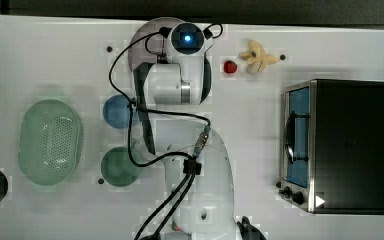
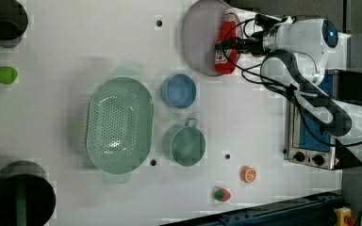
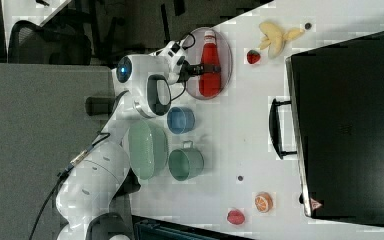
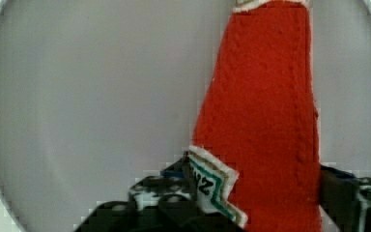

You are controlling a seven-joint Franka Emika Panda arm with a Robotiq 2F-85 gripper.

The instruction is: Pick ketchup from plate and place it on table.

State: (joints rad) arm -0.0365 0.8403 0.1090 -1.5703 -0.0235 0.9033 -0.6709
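The ketchup lies flat on the plate at the left view's top, the gripper straddling its middle. Below the plate sit a bowl and a mug, a colander on the left view's left of them, a toaster oven on the left view's right.

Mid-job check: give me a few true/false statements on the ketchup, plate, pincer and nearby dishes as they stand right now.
1. The ketchup lies on the plate. True.
2. The pincer straddles the ketchup, a finger on either side. True; the wrist view shows the bottle between the fingers.
3. The ketchup stands upright on the table. False; it lies flat on the plate.
4. The blue dish sits between the plate and the green cup in the left view. True.
5. The strawberry is on the plate. False; it lies on the table, near the banana.
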